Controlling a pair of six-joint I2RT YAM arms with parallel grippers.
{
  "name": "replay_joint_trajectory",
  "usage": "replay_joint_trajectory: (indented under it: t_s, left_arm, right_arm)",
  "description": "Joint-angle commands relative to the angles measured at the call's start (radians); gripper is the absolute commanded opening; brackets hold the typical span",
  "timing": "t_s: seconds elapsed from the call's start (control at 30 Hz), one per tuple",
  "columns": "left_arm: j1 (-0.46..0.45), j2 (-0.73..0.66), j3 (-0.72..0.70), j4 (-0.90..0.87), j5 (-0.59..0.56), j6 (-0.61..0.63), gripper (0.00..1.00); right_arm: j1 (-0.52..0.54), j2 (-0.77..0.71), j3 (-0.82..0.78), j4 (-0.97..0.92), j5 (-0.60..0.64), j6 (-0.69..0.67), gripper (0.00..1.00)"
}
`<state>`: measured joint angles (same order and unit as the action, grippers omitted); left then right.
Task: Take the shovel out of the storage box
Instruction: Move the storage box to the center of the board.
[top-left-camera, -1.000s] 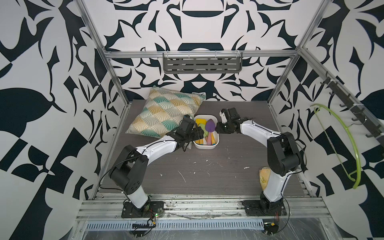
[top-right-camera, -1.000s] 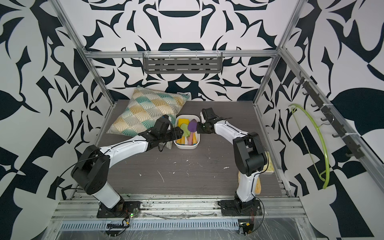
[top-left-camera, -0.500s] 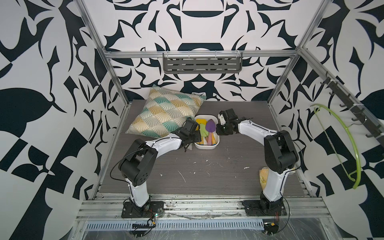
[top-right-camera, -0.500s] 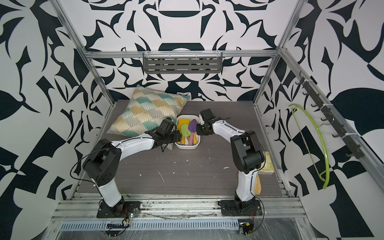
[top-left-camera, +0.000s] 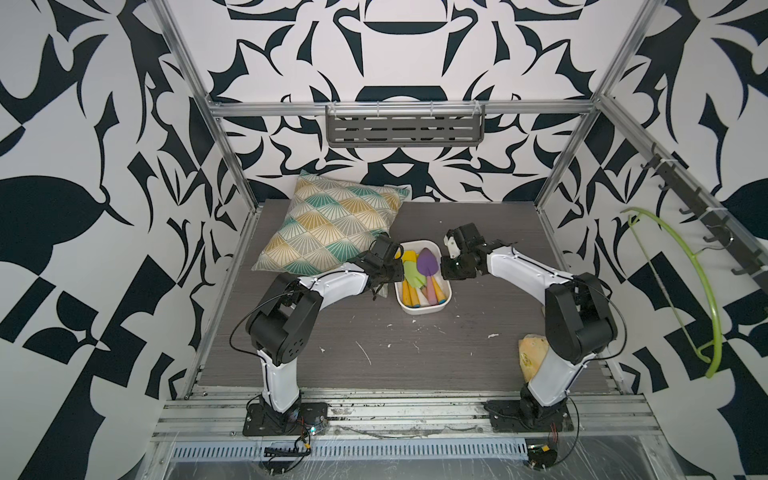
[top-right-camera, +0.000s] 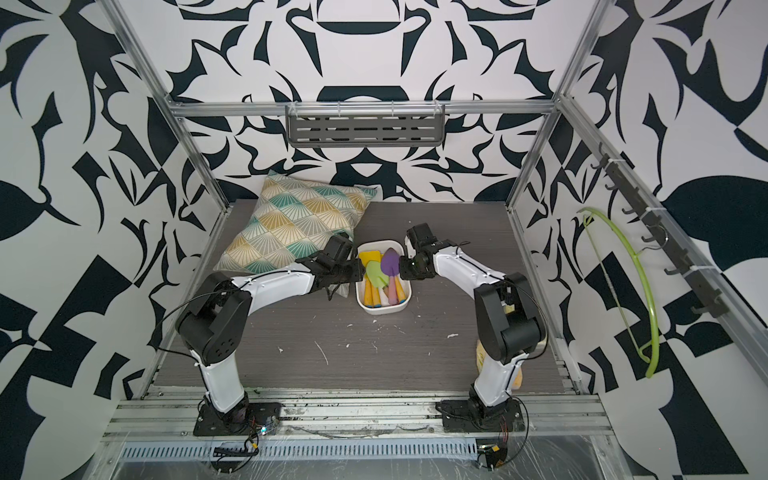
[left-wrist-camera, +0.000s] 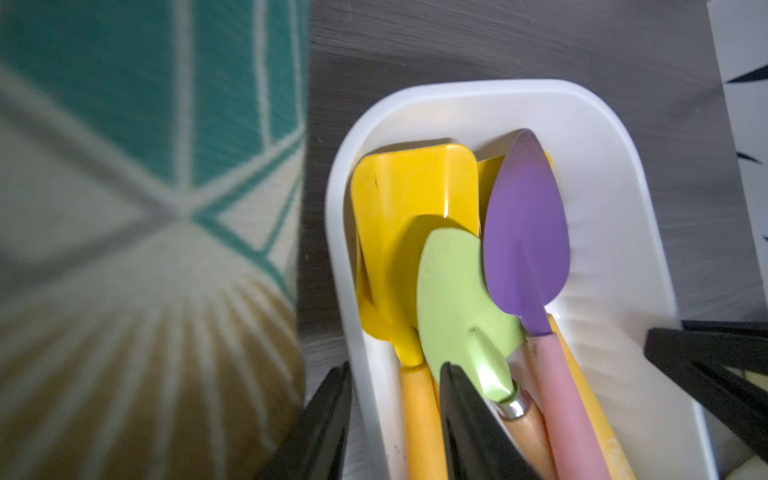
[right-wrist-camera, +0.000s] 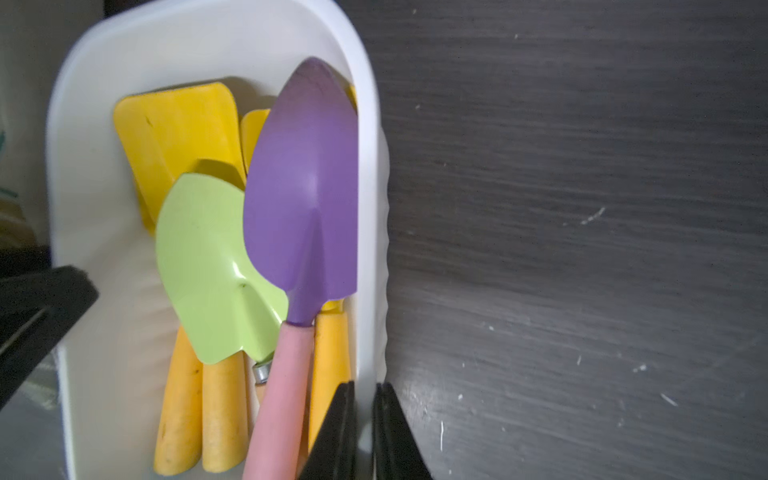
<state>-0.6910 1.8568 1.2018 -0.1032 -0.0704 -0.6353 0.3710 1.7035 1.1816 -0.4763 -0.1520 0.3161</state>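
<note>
When read from the front rail outward, begins with both arm bases and a crumpled yellow bag (top-left-camera: 532, 353) partly hidden by the right arm. Next, bare dark table (top-left-camera: 436, 365) flecked with white scraps (top-left-camera: 363, 353), and on the right wall a green hanger (top-left-camera: 714, 307) on a hook rail. Further in, at mid-table, finds the storage box (top-left-camera: 422, 309) flat on the surface, long axis pointing away, flanked by both grippers. Shows the right gripper (right-wrist-camera: 365, 386) with fingers pressed together on the box's right wall, one inside beside a yellow handle, one outside. Shows the left gripper (left-wrist-camera: 397, 368) astride the left wall with fingers spread: one outside, one inside over the neck of the green shovel (left-wrist-camera: 457, 299), a gap showing beside the wall. Counts every shovel inside the box, handles near, blades far: purple shovel (right-wrist-camera: 303, 187) with pink handle uppermost along the right wall, blade overlapping the green one, yellow shovels (left-wrist-camera: 415, 195) beneath both. Beyond, a patterned pillow (top-left-camera: 332, 224) at the table's far left, one corner just beside the left gripper. Farthest back, a grey slotted shelf (top-left-camera: 405, 129) on the rear rail.
</note>
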Motion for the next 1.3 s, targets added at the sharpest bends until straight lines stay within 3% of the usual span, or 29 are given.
replay_joint_trajectory:
  t_s: [0.0,0.07,0.3,0.6,0.93,1.13,1.27]
  left_arm:
    - [-0.034,0.009,-0.017,-0.026,0.029,-0.018,0.39]
    - [-0.053,-0.003,-0.04,-0.027,0.03,-0.032,0.33]
    - [-0.109,-0.109,-0.159,-0.027,0.031,-0.088,0.3]
    - [-0.135,-0.358,-0.382,-0.042,-0.044,-0.156,0.28]
    - [-0.108,-0.571,-0.527,-0.213,-0.057,-0.227,0.27]
    - [-0.11,-0.661,-0.603,-0.252,-0.009,-0.297,0.22]
    - [-0.088,-0.655,-0.584,-0.289,-0.055,-0.241,0.24]
  right_arm:
    - [0.007,-0.089,-0.039,-0.026,-0.05,0.018,0.15]
    - [0.009,-0.119,-0.072,-0.045,-0.068,0.024,0.15]
    - [0.047,-0.198,-0.183,-0.056,-0.1,0.068,0.16]
    - [0.256,-0.222,-0.238,-0.063,-0.078,0.187,0.24]
    - [0.487,-0.099,-0.143,-0.006,-0.073,0.32,0.27]
    - [0.551,-0.049,-0.142,0.021,-0.098,0.378,0.27]
    - [0.56,-0.019,-0.111,0.029,-0.091,0.355,0.27]
